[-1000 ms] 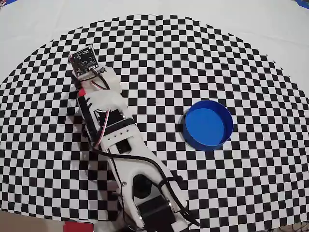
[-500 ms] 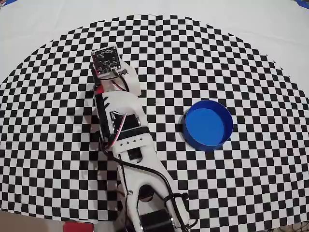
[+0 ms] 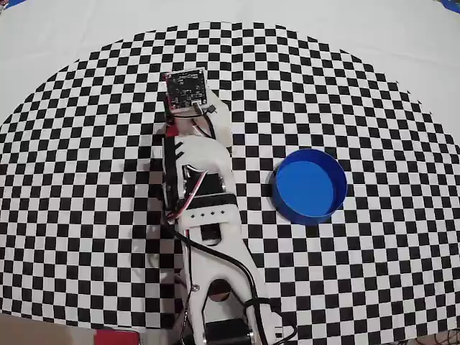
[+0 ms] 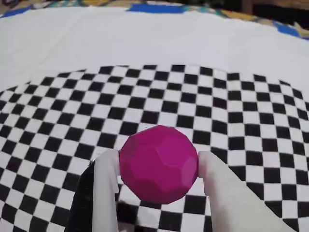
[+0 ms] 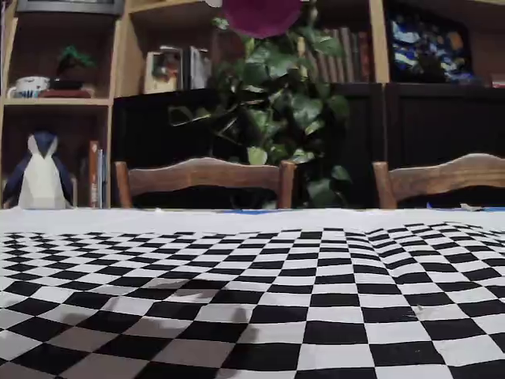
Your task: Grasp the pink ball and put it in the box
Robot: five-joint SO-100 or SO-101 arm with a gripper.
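Note:
In the wrist view the pink ball [image 4: 159, 164], a faceted magenta sphere, sits clamped between my two white fingers [image 4: 107, 186], raised above the checkered mat. My gripper [image 4: 158, 163] is shut on it. From overhead the white arm [image 3: 205, 194] reaches up the mat and the wrist camera board [image 3: 187, 89] hides both jaws and ball. The box [image 3: 307, 184], a round blue tub with a bare bottom, stands to the right of the arm, several squares away. The fixed view catches the ball [image 5: 262, 14] at its top edge.
A black-and-white checkered mat [image 3: 359, 93] lies on a white tablecloth [image 3: 72, 36]. A red object [image 3: 115, 336] shows at the bottom edge beside the arm's base. Behind the table in the fixed view are two wooden chairs [image 5: 203, 175], a leafy plant [image 5: 284, 103] and shelves.
In the overhead view the arm has swung to the right, carrying the wrist camera board closer to the blue box. The box has stayed put.

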